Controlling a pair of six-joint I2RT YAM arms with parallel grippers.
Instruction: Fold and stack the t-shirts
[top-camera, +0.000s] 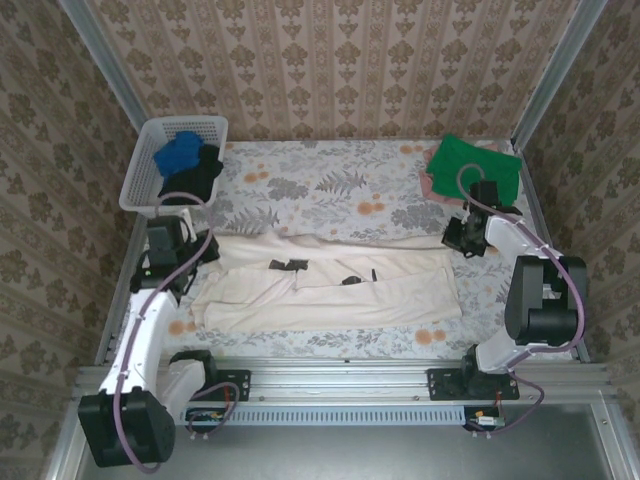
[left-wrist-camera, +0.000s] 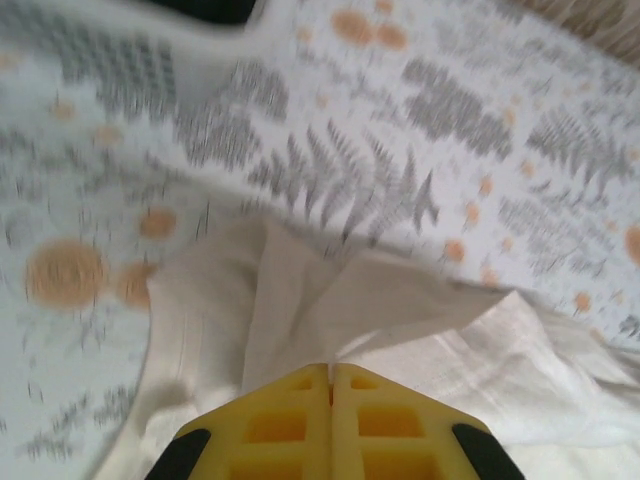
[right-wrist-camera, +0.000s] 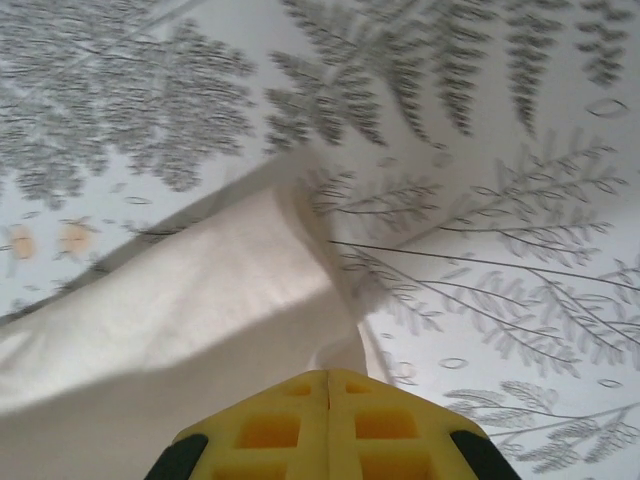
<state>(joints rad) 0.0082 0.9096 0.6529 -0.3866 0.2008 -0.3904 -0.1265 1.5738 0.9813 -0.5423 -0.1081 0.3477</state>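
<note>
Setting: a counter (top-camera: 330, 190) under a cloth printed with grey ferns and orange blooms, walled on three sides by patterned wallpaper (top-camera: 330, 60).
Cream t-shirt (top-camera: 330, 290): spread sideways across the middle of the overhead frame, partly folded over itself, with a few small dark marks near its centre.
Left gripper (left-wrist-camera: 331, 372): yellow fingers pressed together at the bottom centre of the left wrist frame, pinching a gathered peak of the cream cloth that fans away from the tips.
Right gripper (right-wrist-camera: 328, 378): clenched the same way at the bottom centre of the right wrist frame, with a corner of the cream cloth drawn into the tips and the rest running to the lower left.
Shirt and grippers: in the overhead frame the shirt stretches between them, the left gripper at its left end and the right gripper at its upper right corner.
Green t-shirt (top-camera: 475, 165): folded at the upper right, lying on a pale pink t-shirt (top-camera: 428, 187), just beyond the right gripper.
Basket (top-camera: 135, 185): white lattice, upper left, holding a blue t-shirt (top-camera: 178, 152) and a black t-shirt (top-camera: 200, 172).
</note>
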